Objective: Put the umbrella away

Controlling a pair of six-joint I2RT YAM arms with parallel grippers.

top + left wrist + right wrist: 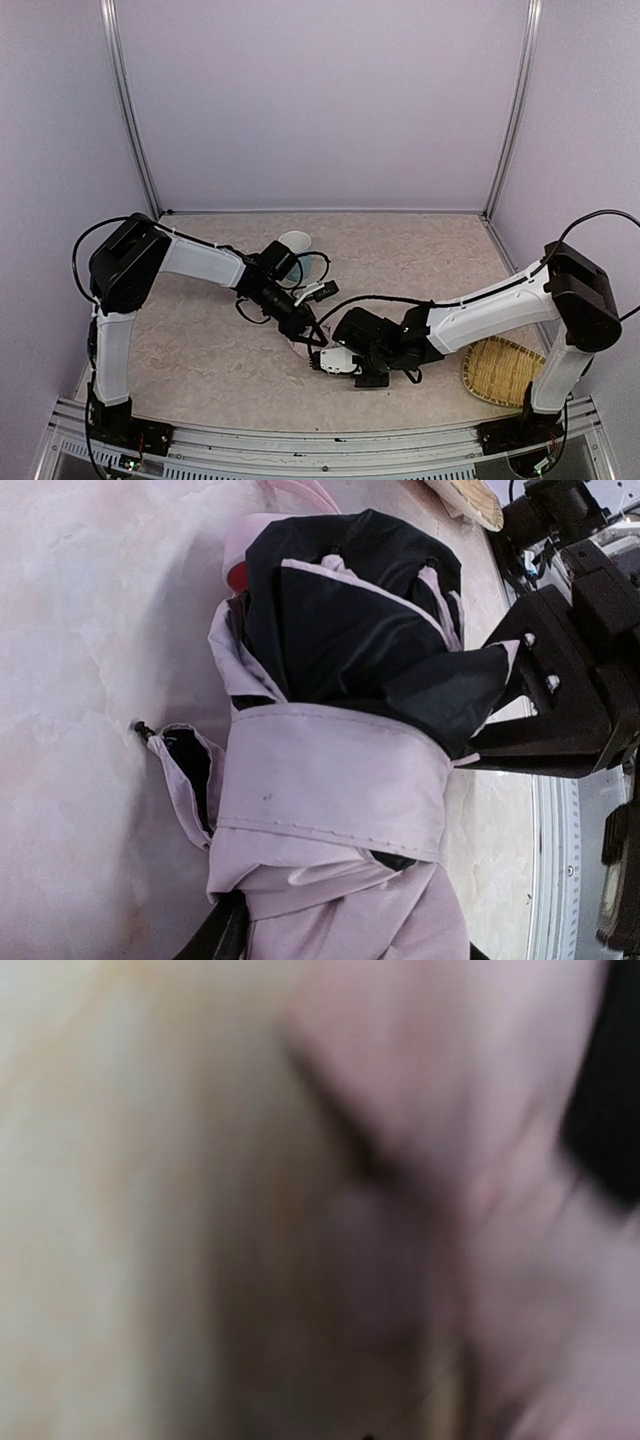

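The umbrella (330,780) is folded into a bundle of pale pink fabric, with a pink band wrapped round it and black lining bulging out at the far end. It fills the left wrist view. My left gripper (305,328) is shut on its near end, with a black finger (215,935) at the lower edge. My right gripper (340,360) meets the bundle from the right, and its black body (545,700) touches the black lining. The right wrist view shows blurred pink fabric (450,1210) very close, beside the pale table top, and its fingers are hidden. In the top view both grippers cover most of the umbrella.
A woven bamboo tray (500,370) lies at the near right and also shows in the left wrist view (465,495). A pale round thing (295,241) sits behind my left wrist. Cables loop beside the left arm. Walls close the table on three sides.
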